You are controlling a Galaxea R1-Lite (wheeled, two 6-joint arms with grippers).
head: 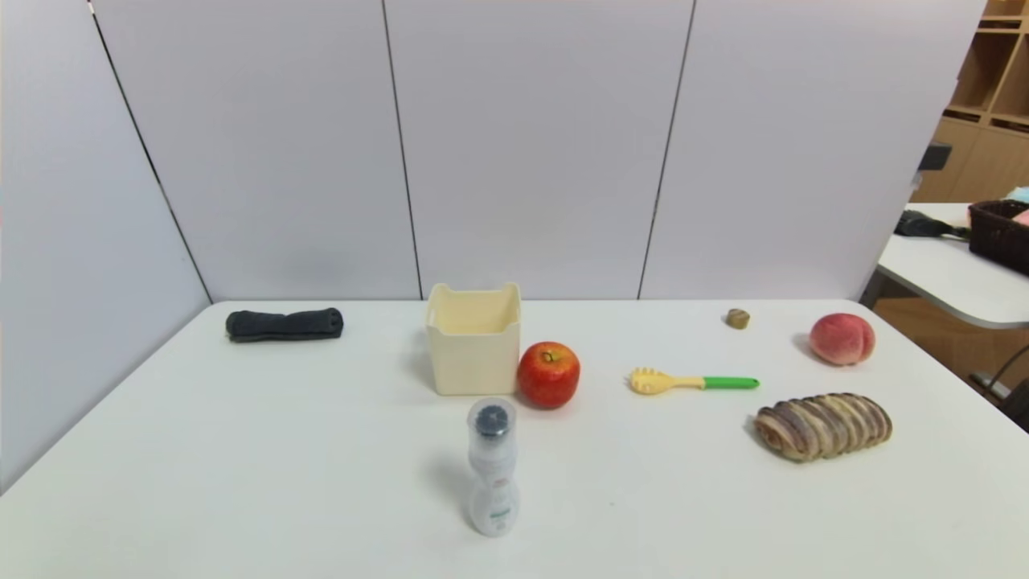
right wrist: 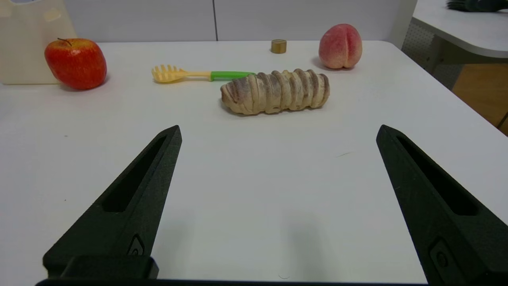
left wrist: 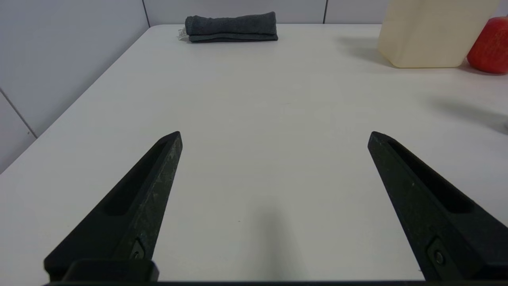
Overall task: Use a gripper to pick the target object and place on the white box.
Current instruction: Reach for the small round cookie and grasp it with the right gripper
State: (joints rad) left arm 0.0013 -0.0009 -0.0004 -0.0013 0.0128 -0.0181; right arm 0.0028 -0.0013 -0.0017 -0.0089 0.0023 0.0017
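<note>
A: We find the white box (head: 474,342) mid-tabletop, an apple (head: 548,374) touching its right side. The target object (head: 738,318), a small olive-brown lump, sits far right, left of the peach (head: 842,338).

B: We judge it light, stiff, apt to roll; grip its sides. The bread loaf (right wrist: 275,91) blocks the right end effector (right wrist: 278,133)'s approach. Both right and left end effector (left wrist: 274,137) stand wide, empty.

You get bright, even overhead light: soft short shadows sit under the apple (head: 548,374) and bottle (head: 492,466) (slightly blurred), and the table (head: 241,450) shows no harsh glare.
</note>
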